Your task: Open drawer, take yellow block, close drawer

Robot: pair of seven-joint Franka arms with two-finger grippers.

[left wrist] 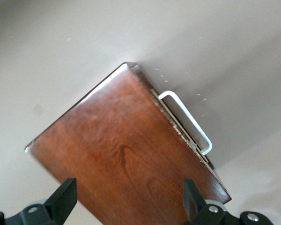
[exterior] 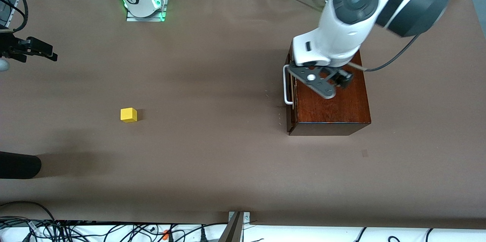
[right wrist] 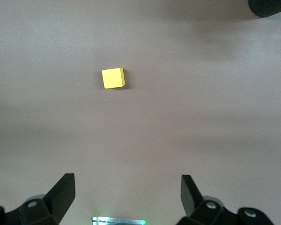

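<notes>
While the left end effector point(exterior: 343, 76) hangs open over the closed drawer point(exterior: 291, 94), its white handle point(exterior: 286, 84) faces the right arm's end of the bench point(exterior: 228, 151), long axis running toward the camera. The yellow block point(exterior: 128, 114) sits out on the bench, under the open right end effector point(right wrist: 126, 194).

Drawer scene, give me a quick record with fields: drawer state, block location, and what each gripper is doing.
drawer: shut, white handle facing the right arm's end of the table
yellow block: on the bare table, toward the right arm's end, well apart from the wooden box
left gripper: open, empty, over the box top
right gripper: open, empty, up over the table, with the block in its wrist view
</notes>
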